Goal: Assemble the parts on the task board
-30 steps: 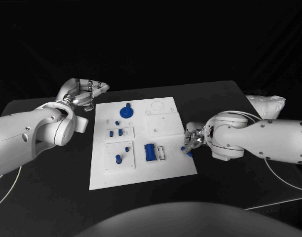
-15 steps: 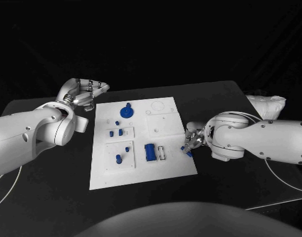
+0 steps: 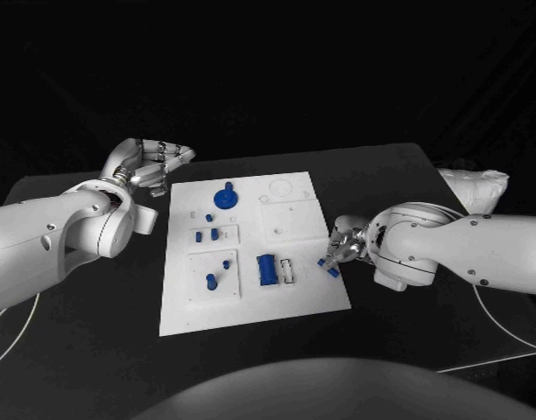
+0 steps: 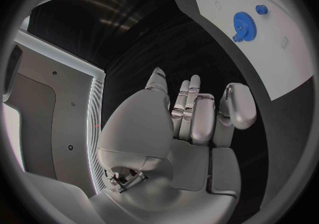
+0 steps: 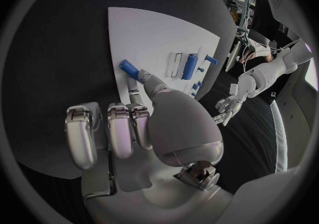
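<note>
The white task board (image 3: 296, 297) lies in the middle of the table. On it are a blue gear (image 3: 224, 197), a blue block (image 3: 265, 269) beside a white slot, and several small blue pegs (image 3: 211, 281). My right hand (image 3: 342, 247) hovers at the board's right edge, its thumb and a finger pinching a small blue piece (image 3: 333, 270). In the right wrist view that blue piece (image 5: 128, 68) sticks out past the fingertips over the task board (image 5: 156, 35). My left hand (image 3: 152, 164) hangs off the board's far left corner, fingers curled in and holding nothing. The left wrist view shows the gear (image 4: 243, 22).
Black table surface (image 3: 79, 350) surrounds the board on all sides. A white cable (image 3: 508, 319) trails over the table under my right arm. The right wrist view shows the blue block (image 5: 189, 66) and my left hand (image 5: 229, 104) beyond the board.
My right hand with the blue piece has edged slightly toward the board. The left hand has stayed where it was.
</note>
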